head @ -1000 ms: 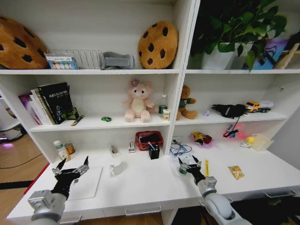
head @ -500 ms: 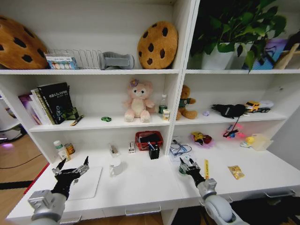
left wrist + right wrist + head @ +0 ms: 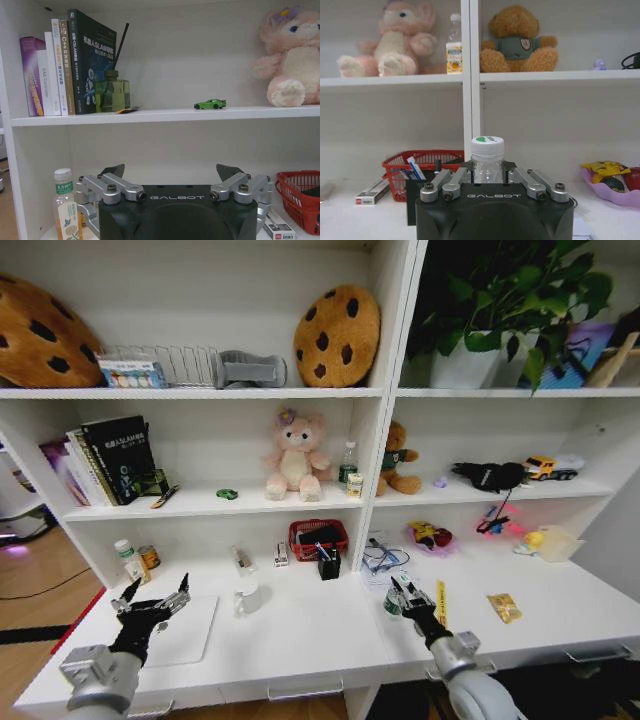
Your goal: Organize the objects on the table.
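1. the right gripper (image 3: pixel 405 596) is on the table (image 3: pixel 300 635), closed around a small bottle (image 3: pixel 487 160) with a white cap.
2. the left gripper (image 3: pixel 152 602) is open over a flat white pad (image 3: pixel 190 630).

I count two cookie cushions (image 3: pixel 336 334), two plush bears (image 3: pixel 295 457), one red basket (image 3: pixel 317 537), one potted plant (image 3: pixel 500 300).

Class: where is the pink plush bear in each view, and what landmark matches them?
Head view: pink plush bear on the middle shelf, centre.
Left wrist view: same shelf, beyond the green toy car, bear.
Right wrist view: bear beside the bottle on that shelf.
Shared landmark: red basket underneath.
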{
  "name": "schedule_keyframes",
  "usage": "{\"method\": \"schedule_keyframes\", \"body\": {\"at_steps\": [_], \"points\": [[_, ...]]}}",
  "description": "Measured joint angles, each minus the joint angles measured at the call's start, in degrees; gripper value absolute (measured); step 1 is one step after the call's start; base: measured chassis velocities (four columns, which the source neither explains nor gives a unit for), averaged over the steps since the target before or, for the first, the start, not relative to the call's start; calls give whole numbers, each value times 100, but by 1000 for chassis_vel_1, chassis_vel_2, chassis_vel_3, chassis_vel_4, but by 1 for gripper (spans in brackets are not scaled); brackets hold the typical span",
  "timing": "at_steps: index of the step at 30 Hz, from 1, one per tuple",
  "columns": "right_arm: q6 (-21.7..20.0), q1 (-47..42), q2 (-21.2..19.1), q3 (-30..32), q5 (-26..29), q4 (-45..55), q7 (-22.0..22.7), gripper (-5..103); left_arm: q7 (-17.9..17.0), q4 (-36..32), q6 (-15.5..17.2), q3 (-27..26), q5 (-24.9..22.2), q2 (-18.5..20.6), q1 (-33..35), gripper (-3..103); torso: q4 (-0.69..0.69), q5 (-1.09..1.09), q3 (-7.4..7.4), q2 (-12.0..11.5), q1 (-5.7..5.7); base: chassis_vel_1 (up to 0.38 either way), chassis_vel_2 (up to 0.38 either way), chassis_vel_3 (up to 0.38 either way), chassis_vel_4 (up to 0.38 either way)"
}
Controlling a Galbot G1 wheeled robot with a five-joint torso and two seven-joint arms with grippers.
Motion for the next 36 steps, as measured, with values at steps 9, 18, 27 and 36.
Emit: {"method": "schedule_keyframes", "body": {"at_steps": [9,18,27,36], "points": [[1581,-3006,988,1099,-716,700,-527,27,1,0,0,0,0,0,0,100,-2,-2,-1,2,-1,0,0,0,0],[3488,-3591,1317,673,-1839,-974,-483,27,1,0,0,0,0,1,0,100,-1,1,0,1,-2,0,0,0,0],[3680,-2914,1307,538,-1982,-2179,-522,27,1,0,0,0,0,0,0,100,0,1,1,0,1,0,0,0,0],[3860,-2714,1203,497,-1857,-2621,-635,27,1,0,0,0,0,0,0,100,-1,1,1,-1,0,-65,-155,68,154]]}}
